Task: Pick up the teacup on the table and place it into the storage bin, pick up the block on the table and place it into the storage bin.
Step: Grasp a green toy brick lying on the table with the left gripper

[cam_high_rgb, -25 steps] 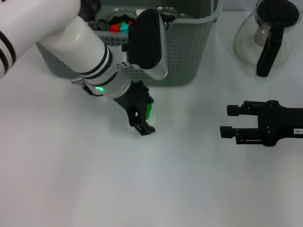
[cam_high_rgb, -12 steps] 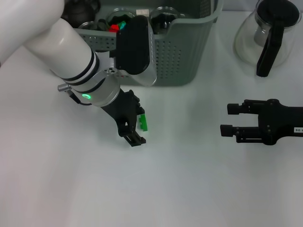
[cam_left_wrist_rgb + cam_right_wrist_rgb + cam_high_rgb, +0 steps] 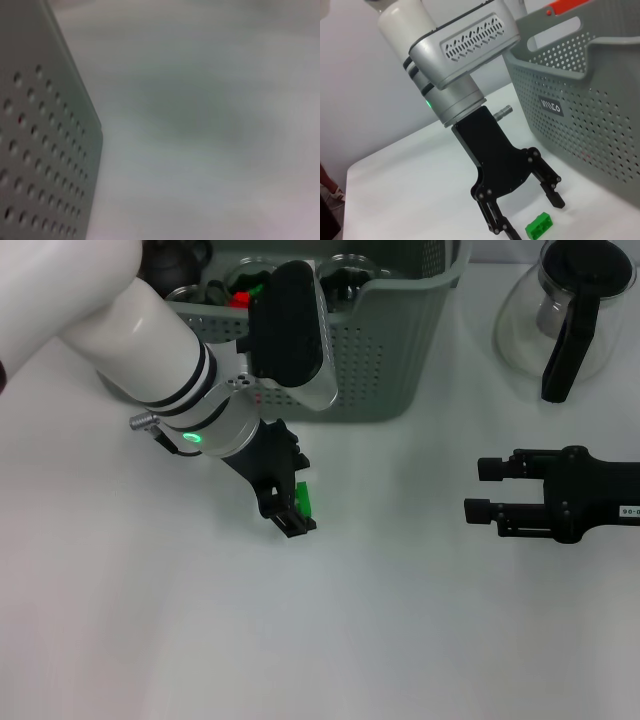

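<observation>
A small green block (image 3: 303, 500) lies on the white table, and also shows in the right wrist view (image 3: 539, 224). My left gripper (image 3: 298, 490) is open and low over the table, with its black fingers (image 3: 554, 192) on either side of the block and not touching it. It also shows in the right wrist view (image 3: 530, 215). The grey-green perforated storage bin (image 3: 390, 360) stands just behind it, with several items inside. No teacup shows on the table. My right gripper (image 3: 482, 491) is open and empty at the right, pointing at the left arm.
A glass carafe (image 3: 565, 315) with a black handle stands at the back right. The bin's wall (image 3: 40, 165) is close beside the left wrist, and its labelled side shows in the right wrist view (image 3: 580, 100). Bare white table (image 3: 400, 620) lies in front.
My left gripper swung left, then came back a little to the right. The green block still lies between the fingers on the table. The right arm stayed still.
</observation>
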### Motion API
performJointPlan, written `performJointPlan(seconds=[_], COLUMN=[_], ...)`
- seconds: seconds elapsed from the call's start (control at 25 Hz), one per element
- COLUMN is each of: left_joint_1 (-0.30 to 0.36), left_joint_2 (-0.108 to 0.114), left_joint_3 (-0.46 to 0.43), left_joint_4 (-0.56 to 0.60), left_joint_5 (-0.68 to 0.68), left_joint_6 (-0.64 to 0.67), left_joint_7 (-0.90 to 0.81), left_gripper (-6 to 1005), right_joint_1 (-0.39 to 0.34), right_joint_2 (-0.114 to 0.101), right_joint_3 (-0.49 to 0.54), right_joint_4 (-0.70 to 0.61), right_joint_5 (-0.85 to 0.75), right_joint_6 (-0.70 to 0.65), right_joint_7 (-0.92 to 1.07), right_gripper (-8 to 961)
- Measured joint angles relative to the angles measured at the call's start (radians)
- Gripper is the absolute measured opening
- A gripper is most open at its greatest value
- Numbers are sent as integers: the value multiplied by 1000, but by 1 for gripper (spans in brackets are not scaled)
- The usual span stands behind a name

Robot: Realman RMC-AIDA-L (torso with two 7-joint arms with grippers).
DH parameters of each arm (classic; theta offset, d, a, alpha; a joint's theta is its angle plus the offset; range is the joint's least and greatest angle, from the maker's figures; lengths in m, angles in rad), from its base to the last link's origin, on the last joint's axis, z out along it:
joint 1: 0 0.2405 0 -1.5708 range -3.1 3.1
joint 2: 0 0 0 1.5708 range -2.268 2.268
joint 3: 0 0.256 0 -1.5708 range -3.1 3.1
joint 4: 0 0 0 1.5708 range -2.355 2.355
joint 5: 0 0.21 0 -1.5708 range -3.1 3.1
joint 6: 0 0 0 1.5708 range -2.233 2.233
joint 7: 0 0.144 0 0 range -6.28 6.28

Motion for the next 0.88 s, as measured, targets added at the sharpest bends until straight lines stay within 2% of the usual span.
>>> performJointPlan(seconds=[0.28, 0.44, 0.64, 0.88], left_joint_1=[-1, -7, -8, -6], left_joint_2=[0, 2, 1, 3], left_joint_3=[9, 66, 65, 36], left_joint_4=[-4, -23, -17, 11], left_joint_5=[1, 7, 19, 21], left_joint_6=[-9, -50, -70, -31], left_joint_7=[-10, -52, -76, -85], left_gripper=[811, 793, 609, 508], right_joint_1=[0, 0, -3, -7], right_joint_2=[0, 0, -2, -3], right_joint_3=[0, 0, 0, 0], right_joint_4=[0, 0, 0, 1], right_joint_5=[1, 1, 1, 1], right_joint_6=[1, 0, -1, -3], right_joint_7=[0, 0, 0, 1], right_gripper=[711, 711, 711, 712])
